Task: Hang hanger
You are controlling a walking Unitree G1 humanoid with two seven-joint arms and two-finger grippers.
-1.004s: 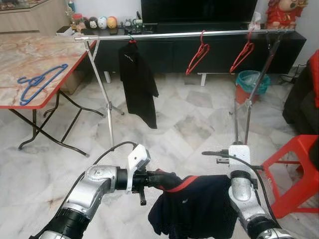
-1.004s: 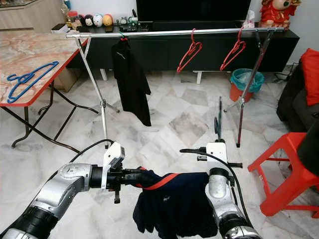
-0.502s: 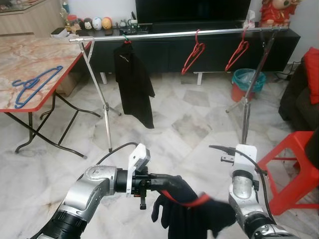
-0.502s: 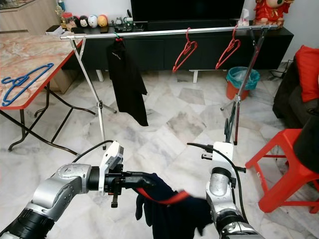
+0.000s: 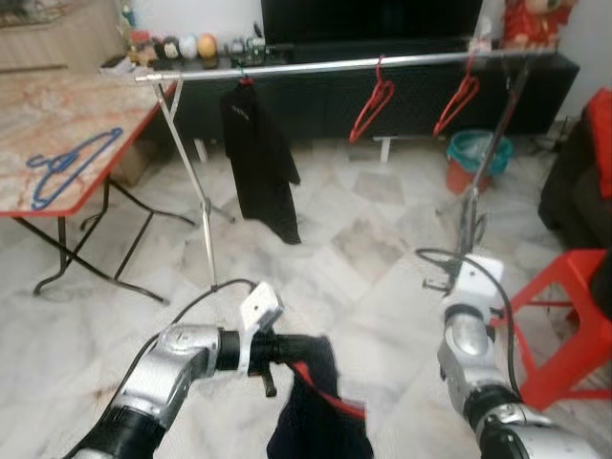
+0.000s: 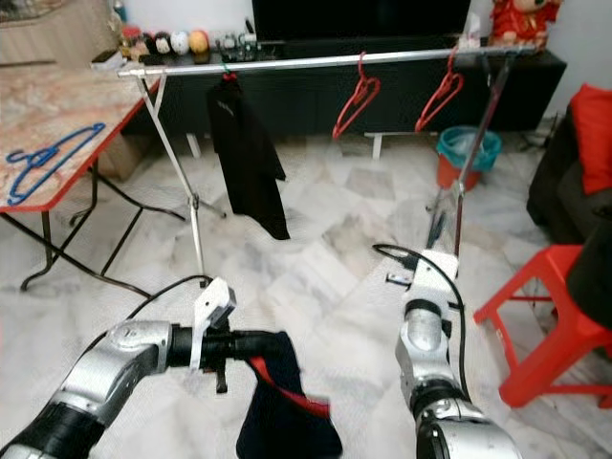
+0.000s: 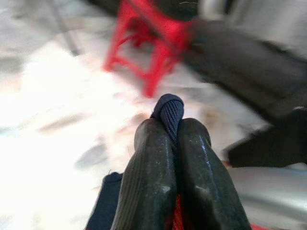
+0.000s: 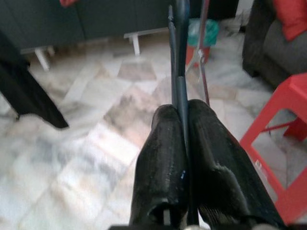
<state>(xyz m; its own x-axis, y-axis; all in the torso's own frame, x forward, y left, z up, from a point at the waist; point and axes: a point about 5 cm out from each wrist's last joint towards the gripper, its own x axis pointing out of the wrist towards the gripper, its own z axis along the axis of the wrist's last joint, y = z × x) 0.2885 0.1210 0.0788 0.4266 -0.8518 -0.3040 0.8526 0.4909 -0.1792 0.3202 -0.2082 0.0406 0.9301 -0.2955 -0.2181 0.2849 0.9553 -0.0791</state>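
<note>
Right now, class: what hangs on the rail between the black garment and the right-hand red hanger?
One red hanger on the rail, between the black garment and the other red hanger; eye views.

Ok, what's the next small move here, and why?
Probably move the left gripper to the left, away from the dark hanger, with the navy garment: it dangles from the left gripper alone, off the hanger, and the rail is far ahead.

A long metal clothes rail [image 5: 325,65] stands across the room, in front of a low black TV cabinet [image 5: 402,91]. On the rail hang a black shirt [image 5: 260,163] at the left and two red wire hangers [image 5: 375,100] further right. A marble-topped folding table [image 5: 57,124] is at the left, with a blue plastic hanger [image 5: 65,164] on it. A red plastic stool [image 5: 564,316] stands at the right.
</note>
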